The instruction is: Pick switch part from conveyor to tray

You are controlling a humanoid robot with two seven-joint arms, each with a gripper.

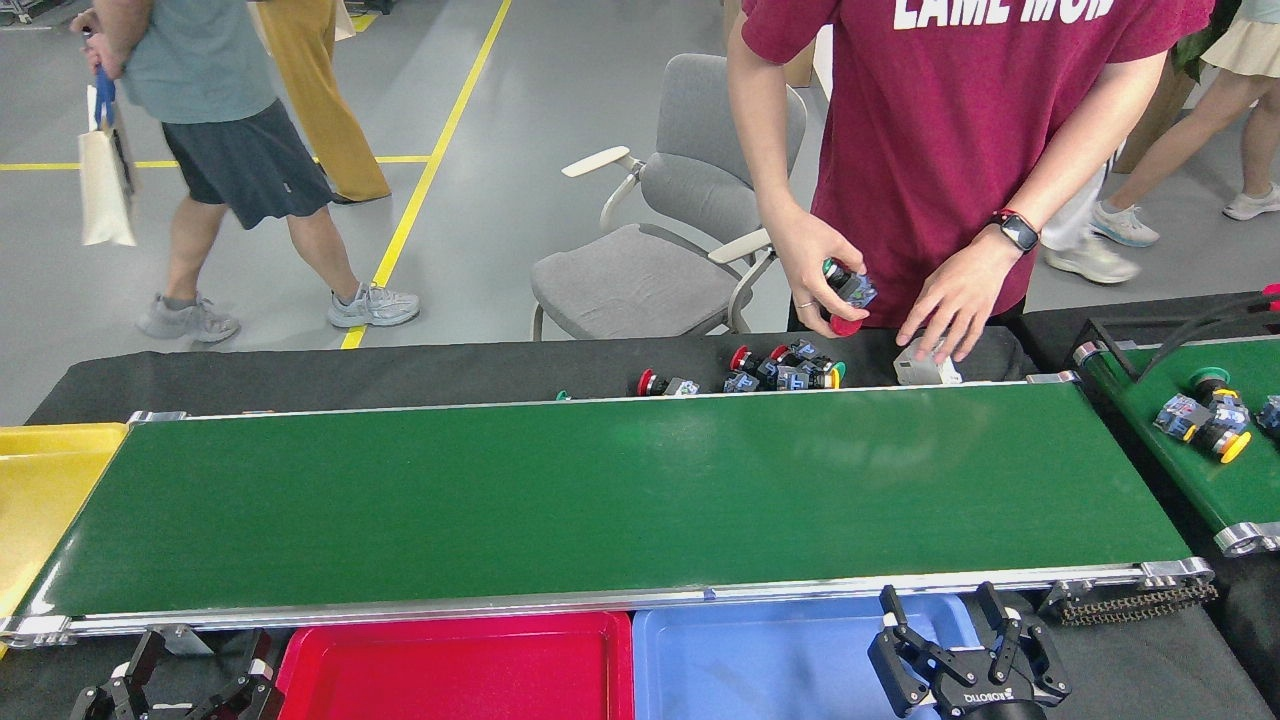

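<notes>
Grey factory floor backs the long dark-green conveyor belt (620, 495) running left-right, bare, while switch parts (785, 368) cluster beyond its far rail; both black grippers, left (185, 680) and right (945, 625), hang spread, empty.

Grey floor (500, 250), yellow lines (420, 190) painted across it. Grey armchair (680, 230) with pale armrests. People walking past beyond.

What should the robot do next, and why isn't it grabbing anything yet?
Probably it should wait with both grippers open. The wide conveyor has no switch part on it. The person's hand holds switch parts above the black table, not on the belt. The right gripper hangs over the blue tray and the left gripper sits beside the red tray.
</notes>
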